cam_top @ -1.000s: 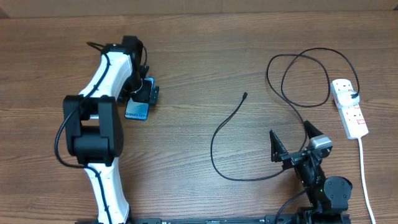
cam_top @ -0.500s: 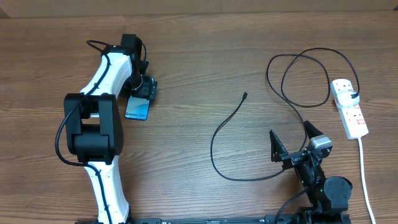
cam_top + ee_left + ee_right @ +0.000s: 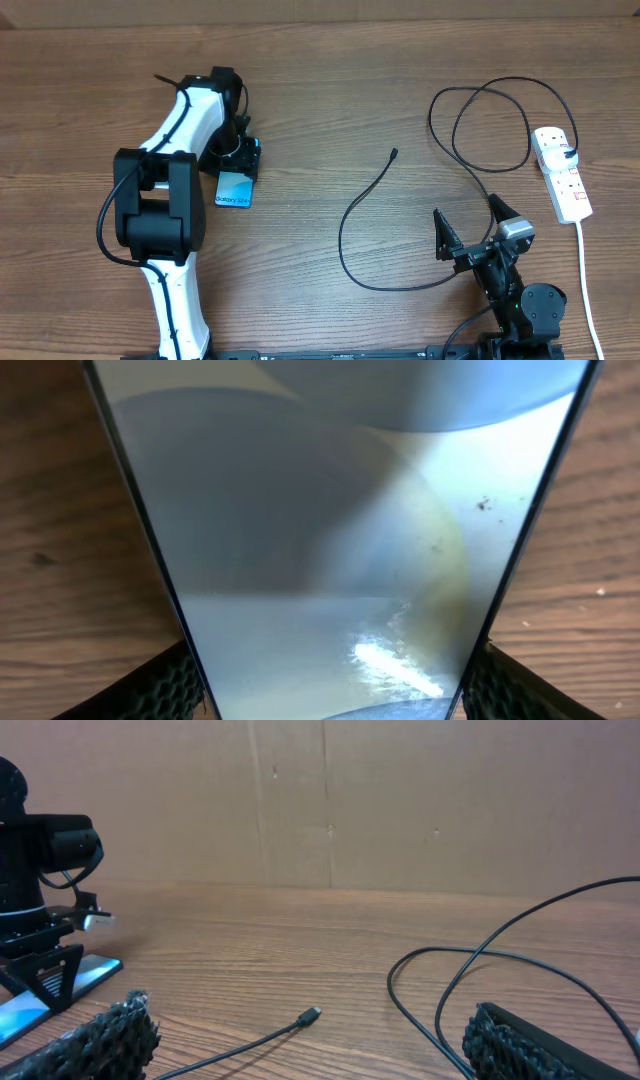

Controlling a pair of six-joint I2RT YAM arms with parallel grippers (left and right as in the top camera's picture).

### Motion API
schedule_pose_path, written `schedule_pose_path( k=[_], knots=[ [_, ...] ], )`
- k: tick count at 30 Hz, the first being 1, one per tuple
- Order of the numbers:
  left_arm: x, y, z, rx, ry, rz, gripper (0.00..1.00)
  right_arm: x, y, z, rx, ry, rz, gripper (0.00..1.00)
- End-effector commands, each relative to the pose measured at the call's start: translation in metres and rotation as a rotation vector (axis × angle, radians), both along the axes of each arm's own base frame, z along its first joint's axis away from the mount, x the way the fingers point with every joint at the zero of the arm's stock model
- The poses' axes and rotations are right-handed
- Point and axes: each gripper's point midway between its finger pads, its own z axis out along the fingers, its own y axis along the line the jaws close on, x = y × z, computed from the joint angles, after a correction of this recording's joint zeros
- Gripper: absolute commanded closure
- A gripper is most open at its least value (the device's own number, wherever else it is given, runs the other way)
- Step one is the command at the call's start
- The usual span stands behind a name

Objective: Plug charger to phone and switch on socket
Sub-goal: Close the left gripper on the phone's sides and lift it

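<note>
On the brown wooden table [image 3: 320, 80], the left gripper [image 3: 241, 165] stands over the far end of the slim, black-edged, light-blue-screened phone [image 3: 233, 189], which lies flat at the left. Its ribbed black pads [image 3: 165, 682] sit against both long edges, so it appears to pinch the phone. This looks like step 1, securing the phone.

At centre the long thin black charger cable [image 3: 341, 235] curves, its small plug tip [image 3: 394, 153] free and well apart from the phone. The right gripper [image 3: 466, 215] is spread wide, holding nothing. The white oblong plastic socket [image 3: 562, 172] lies far right, untouched.

Next, probably, the right gripper must take the charger cable just behind the plug tip and line it up squarely with the phone's port.
</note>
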Motion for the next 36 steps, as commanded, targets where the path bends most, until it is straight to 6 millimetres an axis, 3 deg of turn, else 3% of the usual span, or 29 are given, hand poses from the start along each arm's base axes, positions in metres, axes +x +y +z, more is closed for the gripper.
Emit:
schedule_pose_path(
  k=[1,3,5,11,15,22,29,36],
  knots=[
    [-0.005,-0.007,-0.006,0.009,0.014,0.045,0.22,0.000,0.001,-0.001,-0.005,-0.008,0.006,0.00],
    [0.001,-0.007,-0.007,0.017,-0.014,0.062,0.14,0.000,0.001,-0.001,-0.005,-0.008,0.006,0.00],
    [0.010,-0.008,-0.008,0.010,-0.048,0.062,0.00,0.000,0.001,-0.001,-0.005,-0.008,0.006,0.00],
    [0.025,-0.010,-0.009,-0.001,-0.108,0.063,0.00,0.000,0.001,-0.001,-0.005,-0.008,0.006,0.00],
    [0.017,-0.012,-0.009,-0.007,-0.078,0.087,0.15,0.000,0.001,-0.001,-0.005,-0.008,0.006,0.00],
    [0.008,-0.023,-0.009,-0.014,-0.044,0.118,0.13,0.000,0.001,-0.001,-0.005,-0.008,0.006,0.00],
    [0.006,-0.032,-0.009,-0.014,-0.041,0.110,0.19,0.000,0.001,-0.001,-0.005,-0.008,0.006,0.00],
    [0.003,-0.032,-0.008,-0.003,-0.032,0.123,0.12,0.000,0.001,-0.001,-0.005,-0.008,0.006,0.00]
  ],
)
